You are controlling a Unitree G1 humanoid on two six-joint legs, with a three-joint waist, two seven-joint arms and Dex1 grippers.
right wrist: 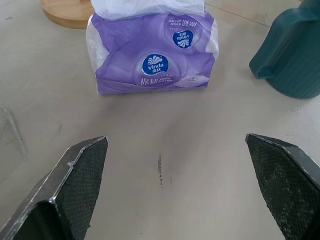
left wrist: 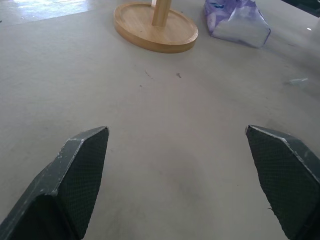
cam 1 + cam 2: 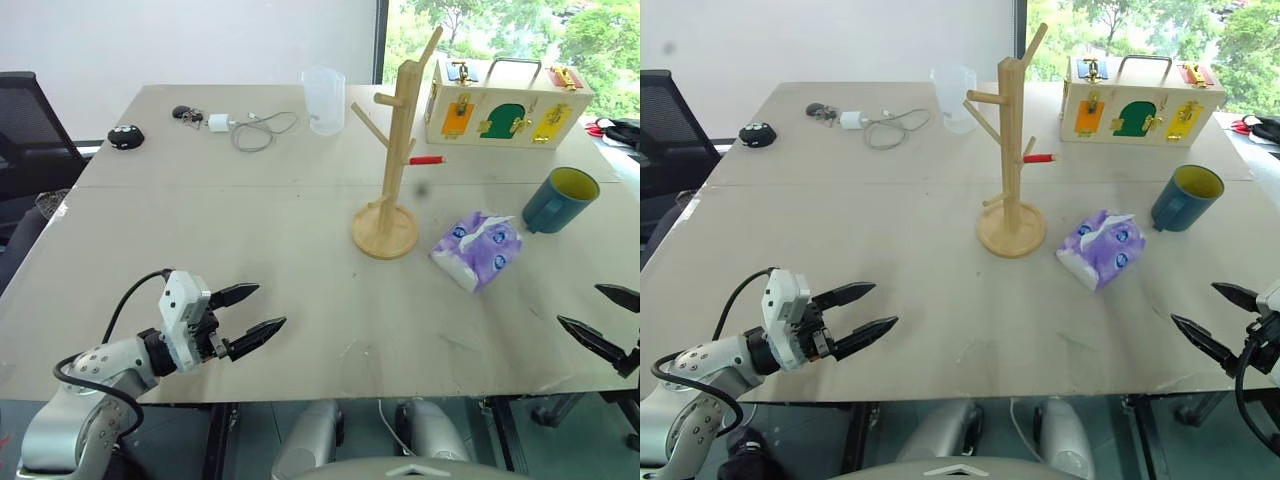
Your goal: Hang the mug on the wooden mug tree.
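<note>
Nearest, the left gripper (image 3: 257, 308) is hovering over the near left edge of the table (image 3: 200, 220), its two black, pointed fingers (image 2: 80, 175) spread wide with cross-hatched textured pads, holding nothing. The right gripper (image 3: 1212, 318) is hanging at the near right edge, jaws likewise standing wide and empty. The table top is showing as a matte grey board, scuffed and lightly scratched, with a seam running across it. Beyond the right gripper, a soft purple plastic tissue pack (image 1: 150, 55) is lying near the middle right, white tissue poking out, its round blue badge reading "Vinda". Just left of it the wooden mug tree (image 3: 392, 150) is standing upright on a round light-wood disc base, angled pegs branching off the post, one red-tipped. The mug (image 3: 559, 199), smooth teal-blue with a yellow inside, is sitting upright by the right edge, apart from the tree. Toward the far edge are sitting a clear plastic measuring cup (image 3: 323, 98), a wooden box (image 3: 507, 105) with colourful latches, and a coiled charger cable (image 3: 250, 127).
</note>
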